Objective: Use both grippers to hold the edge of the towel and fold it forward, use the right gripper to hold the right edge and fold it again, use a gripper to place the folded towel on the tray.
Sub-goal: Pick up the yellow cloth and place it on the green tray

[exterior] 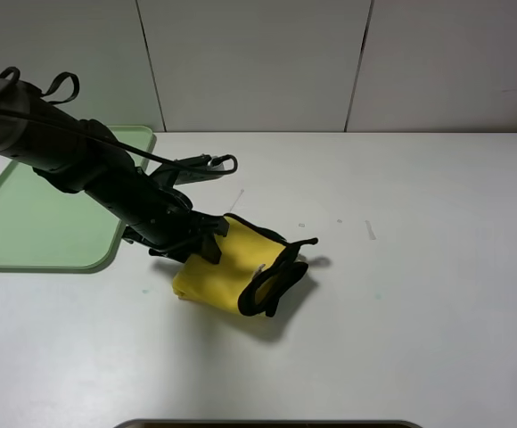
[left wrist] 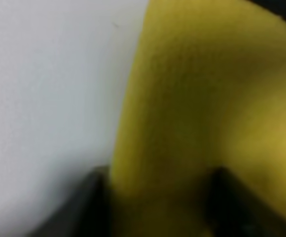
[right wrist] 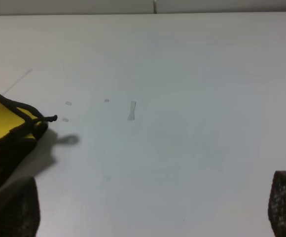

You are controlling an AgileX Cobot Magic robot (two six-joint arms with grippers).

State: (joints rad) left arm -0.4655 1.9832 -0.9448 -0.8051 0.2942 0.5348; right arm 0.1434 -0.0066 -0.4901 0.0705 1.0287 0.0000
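Near the counter's middle: the square bright-yellow microfibre towel (exterior: 227, 276) lies folded into a small bundle, its narrow black stitched trim (exterior: 272, 285) bunched along the side toward the counter's right edge.
Tray: the large pale-green plastic tray (exterior: 27, 218) sits at the counter's left edge, apart from the towel.
Left end effector: you have the left end effector (exterior: 201, 241) on the towel's left side; in the wrist view yellow cloth fills the gap between both fingers (left wrist: 91, 207), but a firm clench cannot be told.
Right end effector: the right end effector (right wrist: 153, 210) is spread wide, grasping nothing, off to the towel's right.
Handling: expect a light, limp, soft cloth that can unfold when lifted.
Where to hold: pinch through all layers at the folded edge, not the loose trim.
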